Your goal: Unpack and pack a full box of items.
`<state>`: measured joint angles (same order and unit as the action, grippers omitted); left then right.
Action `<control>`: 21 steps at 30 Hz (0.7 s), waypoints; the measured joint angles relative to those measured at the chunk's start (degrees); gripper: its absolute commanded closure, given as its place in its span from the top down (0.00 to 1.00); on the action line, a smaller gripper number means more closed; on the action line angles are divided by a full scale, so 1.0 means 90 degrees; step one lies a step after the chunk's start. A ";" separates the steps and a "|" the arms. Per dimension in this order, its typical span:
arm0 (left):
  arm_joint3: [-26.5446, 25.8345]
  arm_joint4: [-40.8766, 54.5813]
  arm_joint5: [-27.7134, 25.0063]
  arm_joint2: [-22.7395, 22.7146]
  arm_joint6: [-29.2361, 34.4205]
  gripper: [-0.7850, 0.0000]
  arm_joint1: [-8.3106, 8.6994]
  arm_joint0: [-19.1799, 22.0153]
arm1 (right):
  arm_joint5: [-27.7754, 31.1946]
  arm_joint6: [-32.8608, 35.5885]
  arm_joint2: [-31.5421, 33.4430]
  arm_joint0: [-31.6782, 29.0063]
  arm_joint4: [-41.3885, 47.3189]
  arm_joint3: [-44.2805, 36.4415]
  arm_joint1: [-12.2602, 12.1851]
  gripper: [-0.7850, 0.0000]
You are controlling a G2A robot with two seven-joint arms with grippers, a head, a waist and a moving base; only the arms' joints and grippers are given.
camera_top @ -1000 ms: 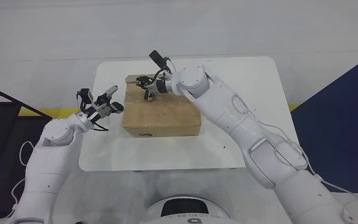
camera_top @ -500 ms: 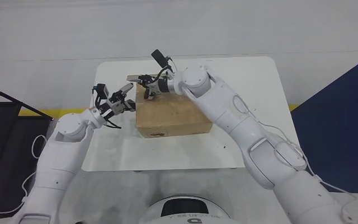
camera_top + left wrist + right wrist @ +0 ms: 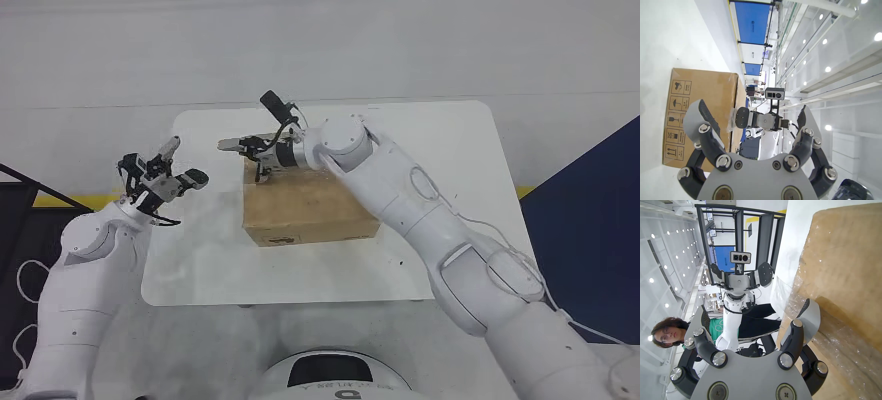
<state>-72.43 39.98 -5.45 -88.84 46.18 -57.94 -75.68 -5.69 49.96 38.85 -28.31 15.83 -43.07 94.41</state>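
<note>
Closed rectangular box (image 3: pixel 310 205) of brown cardboard, its seams under crinkled clear tape (image 3: pixel 810 291), stands on a smooth white round-cornered table (image 3: pixel 440 150) over pale grey floor (image 3: pixel 300 50). Right gripper (image 3: pixel 248 158), fingers spread, is at the box's far left corner. Left gripper (image 3: pixel 180 165), fingers spread, is left of the box, apart.

matt brown cardboard box (image 3: pixel 310 205), glossy clear tape (image 3: pixel 797 294), smooth white table (image 3: pixel 200 270).

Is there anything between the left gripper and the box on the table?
Nothing visible. Only bare table lies between the left gripper and the box. The right gripper is at the box's far corner, beside that path.
</note>
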 measured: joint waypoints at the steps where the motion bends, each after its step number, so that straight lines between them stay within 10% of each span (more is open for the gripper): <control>1: 0.0046 0.0057 -0.0007 -0.0070 0.0013 1.00 0.0006 -0.0007 | -0.0005 -0.0013 -0.0038 0.0026 0.0013 0.0053 0.0039 1.00; 13: 0.0168 0.0380 -0.0042 -0.0464 0.0155 1.00 0.0028 -0.0135 | 0.0533 0.0072 -0.0322 0.0455 0.0476 0.0920 0.0610 1.00; 21: 0.0037 0.0344 0.0051 -0.0519 0.0100 1.00 0.0024 -0.0110 | 0.1783 0.0707 0.0247 0.0490 0.0870 0.1262 0.0447 1.00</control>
<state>-72.10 43.07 -4.99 -93.51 47.08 -57.72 -76.67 10.36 56.33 41.07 -23.90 23.66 -31.71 98.44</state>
